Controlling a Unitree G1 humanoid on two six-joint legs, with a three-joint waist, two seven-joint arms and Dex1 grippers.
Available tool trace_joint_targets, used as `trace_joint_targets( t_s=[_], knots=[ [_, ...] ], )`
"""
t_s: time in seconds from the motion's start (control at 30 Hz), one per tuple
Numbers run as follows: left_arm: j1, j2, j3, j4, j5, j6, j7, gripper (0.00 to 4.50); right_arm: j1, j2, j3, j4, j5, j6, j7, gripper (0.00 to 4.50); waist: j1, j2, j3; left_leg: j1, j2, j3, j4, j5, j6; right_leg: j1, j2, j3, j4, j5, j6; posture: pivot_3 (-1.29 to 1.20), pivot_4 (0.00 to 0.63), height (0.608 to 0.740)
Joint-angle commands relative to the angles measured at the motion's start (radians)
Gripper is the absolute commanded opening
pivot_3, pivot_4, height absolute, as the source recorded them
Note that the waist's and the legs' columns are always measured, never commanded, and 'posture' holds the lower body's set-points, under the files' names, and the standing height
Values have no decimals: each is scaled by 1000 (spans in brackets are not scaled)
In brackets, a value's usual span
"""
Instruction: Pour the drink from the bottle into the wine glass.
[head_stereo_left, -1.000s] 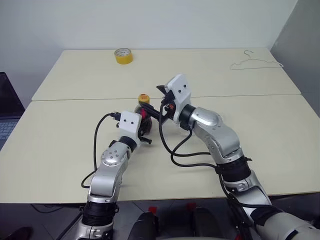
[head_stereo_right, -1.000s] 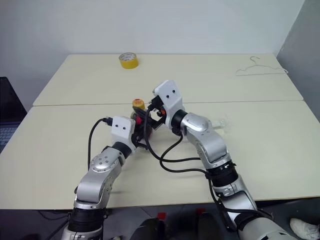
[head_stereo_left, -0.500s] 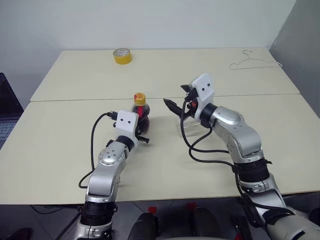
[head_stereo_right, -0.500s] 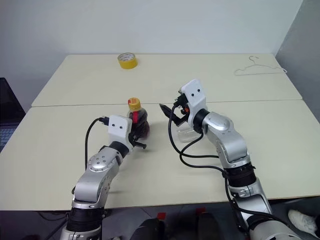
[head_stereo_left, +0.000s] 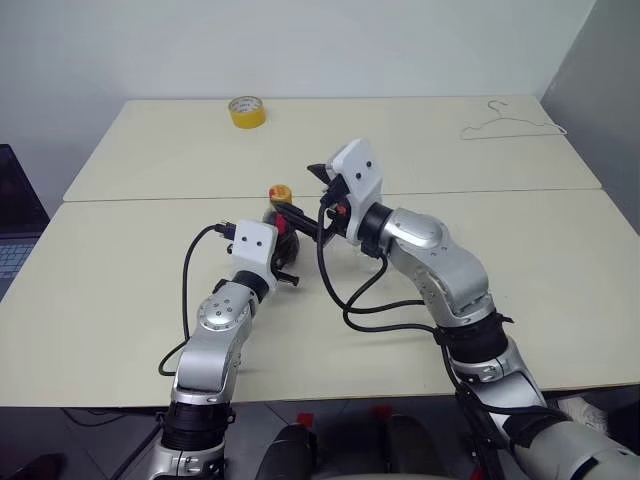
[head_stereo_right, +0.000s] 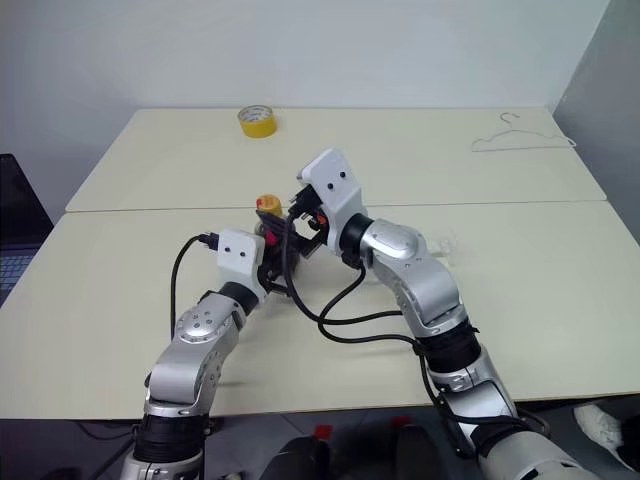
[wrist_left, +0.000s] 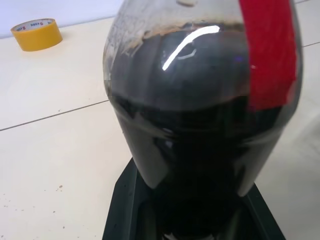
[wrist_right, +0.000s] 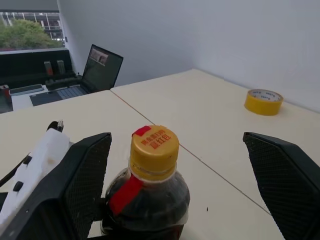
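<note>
Centrally, the bottle (wrist_right: 150, 190) is standing upright near the seam joining the two halves of the worktop (head_stereo_left: 520, 290), far from every edge, with a clear glass a little to its right. Dark drink (wrist_left: 200, 125) is filling most of it under the yellow cap (wrist_right: 154, 145). The left hand (head_stereo_left: 283, 262) is clamping the bottle's body. The right hand (wrist_right: 175, 180) is hovering wide open, its fingers flanking the cap. A tape roll (head_stereo_left: 246, 111) and hanger (head_stereo_left: 512, 124) are lying near the far edge.

A roll of yellow tape (head_stereo_left: 246, 111) lies flat near the far edge of the cream tabletop (head_stereo_left: 120, 300). A thin wire hanger (head_stereo_left: 512, 123) lies at the far right corner, well apart from the tape. A seam (head_stereo_left: 160, 198) crosses the tabletop from side to side. An open laptop (wrist_right: 95, 68) sits on another surface beyond the left edge.
</note>
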Motion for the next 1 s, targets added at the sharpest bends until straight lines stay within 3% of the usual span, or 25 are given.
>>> trace_joint_targets(
  t_s=[0.03, 1.0],
  knots=[
    [-23, 1, 1, -41, -3, -24, -4, 632, -31, 22, 9, 6, -12, -43, 2, 4500, 0, 0, 0, 0, 0, 0, 0, 0, 0, 0, 0, 0, 0, 0, 0, 0, 150, 740],
    [-26, 1, 0, -43, -4, -21, -7, 632, -29, 40, -14, 76, -46, -86, -7, 4500, 0, 0, 0, 0, 0, 0, 0, 0, 0, 0, 0, 0, 0, 0, 0, 0, 150, 740]
  ],
)
